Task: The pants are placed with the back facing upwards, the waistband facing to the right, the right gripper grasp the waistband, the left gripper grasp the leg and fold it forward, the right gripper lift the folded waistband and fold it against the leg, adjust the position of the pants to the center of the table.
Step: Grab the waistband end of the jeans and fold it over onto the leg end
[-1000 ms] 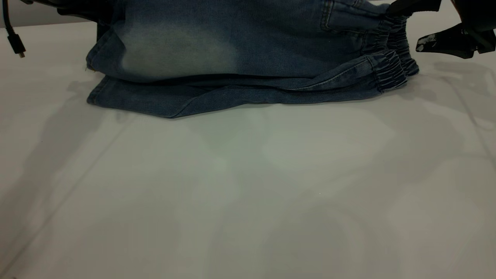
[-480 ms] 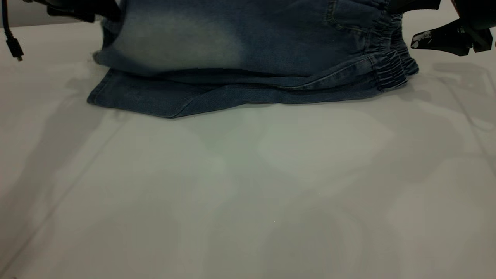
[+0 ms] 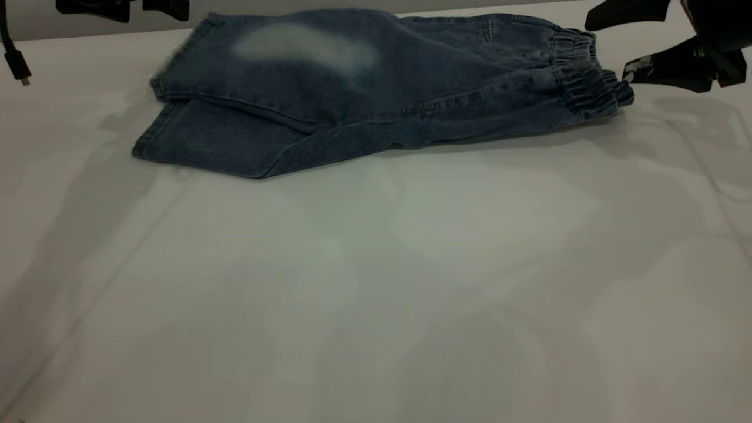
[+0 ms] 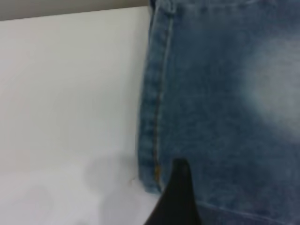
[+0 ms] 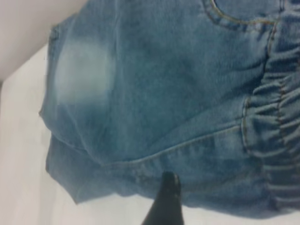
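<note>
The blue denim pants (image 3: 352, 88) lie folded lengthwise at the back of the white table (image 3: 376, 282). The upper leg (image 3: 282, 64), with a pale bleached patch, rests over the lower leg (image 3: 223, 147); no print shows on either. The gathered waistband (image 3: 581, 88) points right. My left gripper (image 3: 132, 9) hangs open above the leg hems, holding nothing; one of its fingers (image 4: 176, 197) shows over the denim hem (image 4: 157, 117). My right gripper (image 3: 611, 50) stands open just beside the waistband, apart from the cloth; one finger (image 5: 166, 197) shows near the pants' edge (image 5: 187, 159).
A black cable with a plug (image 3: 14, 59) dangles at the far left. Bare tabletop stretches in front of the pants and to both sides.
The raised half of the pants has dropped flat onto the lower half. The left gripper has let go, and it has barely moved.
</note>
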`<state>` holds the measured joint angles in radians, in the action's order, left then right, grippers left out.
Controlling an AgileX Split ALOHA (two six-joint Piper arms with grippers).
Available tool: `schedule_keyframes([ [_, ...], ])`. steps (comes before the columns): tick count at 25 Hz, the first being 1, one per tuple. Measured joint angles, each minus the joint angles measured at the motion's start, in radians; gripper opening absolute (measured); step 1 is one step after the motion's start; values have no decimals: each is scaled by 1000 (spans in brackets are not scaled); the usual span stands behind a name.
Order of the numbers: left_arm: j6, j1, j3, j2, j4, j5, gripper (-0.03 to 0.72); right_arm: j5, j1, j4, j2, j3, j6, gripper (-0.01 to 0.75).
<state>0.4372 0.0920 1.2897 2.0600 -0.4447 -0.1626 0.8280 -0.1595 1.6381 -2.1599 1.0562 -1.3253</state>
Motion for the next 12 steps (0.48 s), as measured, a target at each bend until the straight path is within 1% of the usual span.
schedule_keyframes([
  [7, 1, 0, 0, -75, 0, -108, 584, -8, 0, -88, -3, -2, 89, 590],
  [12, 1, 0, 0, -93, -2, -166, 584, -76, 0, -88, -5, -2, 94, 590],
])
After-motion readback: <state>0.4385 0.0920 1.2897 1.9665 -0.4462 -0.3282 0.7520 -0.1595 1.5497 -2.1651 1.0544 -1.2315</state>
